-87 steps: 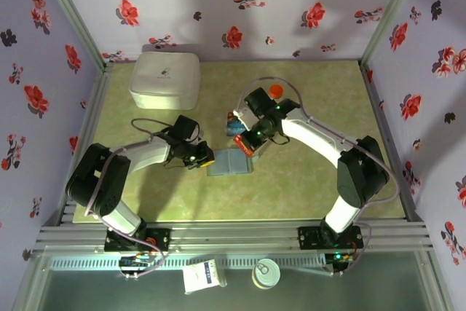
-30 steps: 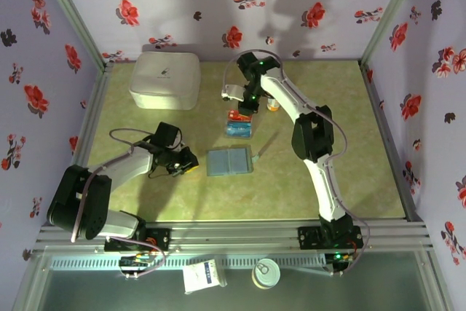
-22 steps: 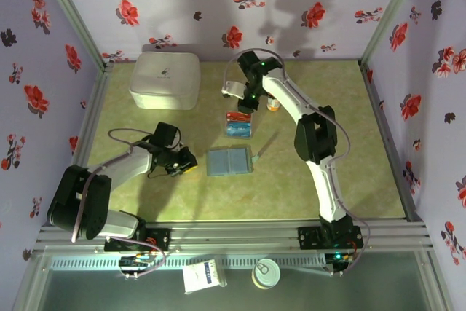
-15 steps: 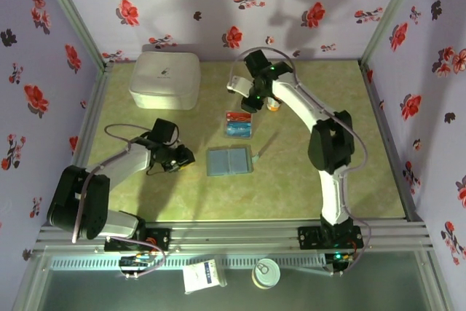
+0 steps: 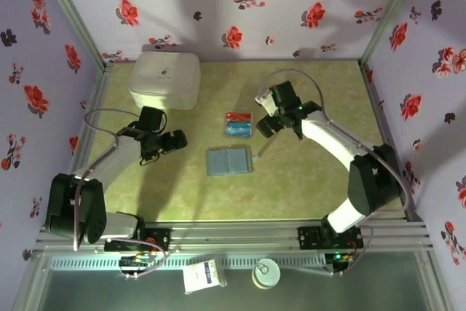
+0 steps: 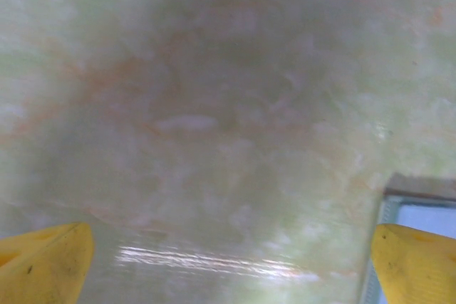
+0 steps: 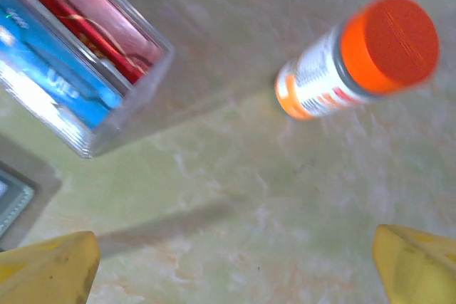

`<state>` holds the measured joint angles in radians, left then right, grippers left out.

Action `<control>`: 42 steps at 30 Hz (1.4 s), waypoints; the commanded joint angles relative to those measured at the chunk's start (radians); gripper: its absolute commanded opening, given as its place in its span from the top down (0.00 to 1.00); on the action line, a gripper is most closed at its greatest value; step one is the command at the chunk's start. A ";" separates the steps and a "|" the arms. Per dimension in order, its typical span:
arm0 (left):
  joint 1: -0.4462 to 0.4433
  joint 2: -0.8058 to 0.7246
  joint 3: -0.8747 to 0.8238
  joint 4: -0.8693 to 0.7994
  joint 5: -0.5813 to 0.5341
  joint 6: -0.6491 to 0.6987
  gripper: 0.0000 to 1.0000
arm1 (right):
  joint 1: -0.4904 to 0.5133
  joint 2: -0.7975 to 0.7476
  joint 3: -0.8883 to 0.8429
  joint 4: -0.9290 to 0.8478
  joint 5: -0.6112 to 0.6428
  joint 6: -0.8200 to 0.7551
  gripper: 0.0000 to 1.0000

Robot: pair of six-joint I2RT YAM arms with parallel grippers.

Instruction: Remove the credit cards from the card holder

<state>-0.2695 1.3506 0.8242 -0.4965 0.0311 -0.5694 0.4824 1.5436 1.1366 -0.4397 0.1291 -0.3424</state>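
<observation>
Seen from my remote console, the card holder (image 5: 229,160) is lying flat and spread open on the desk (image 5: 313,180), the closest item to the arms' bases, with nothing gripping it. To its left, the left pincer (image 6: 231,258) is hanging released over bare desk, its yellow fingers (image 6: 46,261) standing wide apart with nothing between them. In the left wrist view, a corner of the card holder is showing just beside the right-hand finger. A thin shadow (image 5: 261,149) is lying just off the holder's right edge. Just beyond the holder and apart from it, the credit cards (image 5: 238,128) are resting side by side in a clear plastic tray (image 7: 125,122), the blue card (image 7: 60,72) nearer and the red card (image 7: 89,19) farther. The right pincer (image 7: 231,268) is hovering to the right of that tray, likewise released, its fingers spread wide and empty. An orange-capped bottle (image 7: 356,58) is sitting on the desk near the tray, though I cannot tell whether it is upright. In the far left corner, a large white box (image 5: 165,78) is sitting well apart from everything else.
</observation>
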 commanded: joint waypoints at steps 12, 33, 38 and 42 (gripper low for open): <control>0.100 -0.096 -0.035 0.119 -0.399 0.207 0.00 | -0.200 -0.221 -0.458 0.472 0.120 0.207 0.01; 0.201 0.009 -0.380 1.118 -0.308 0.531 0.00 | -0.434 -0.045 -0.703 1.184 0.044 0.393 0.01; 0.230 0.082 -0.425 1.291 -0.240 0.566 0.00 | -0.456 0.014 -0.762 1.356 0.000 0.405 0.01; 0.257 0.142 -0.431 1.352 -0.165 0.562 0.00 | -0.464 0.012 -0.748 1.323 -0.021 0.408 0.01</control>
<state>-0.0292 1.4582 0.4065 0.7063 -0.2047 -0.0406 0.0284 1.5524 0.3862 0.8028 0.1371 0.0383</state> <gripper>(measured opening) 0.995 0.993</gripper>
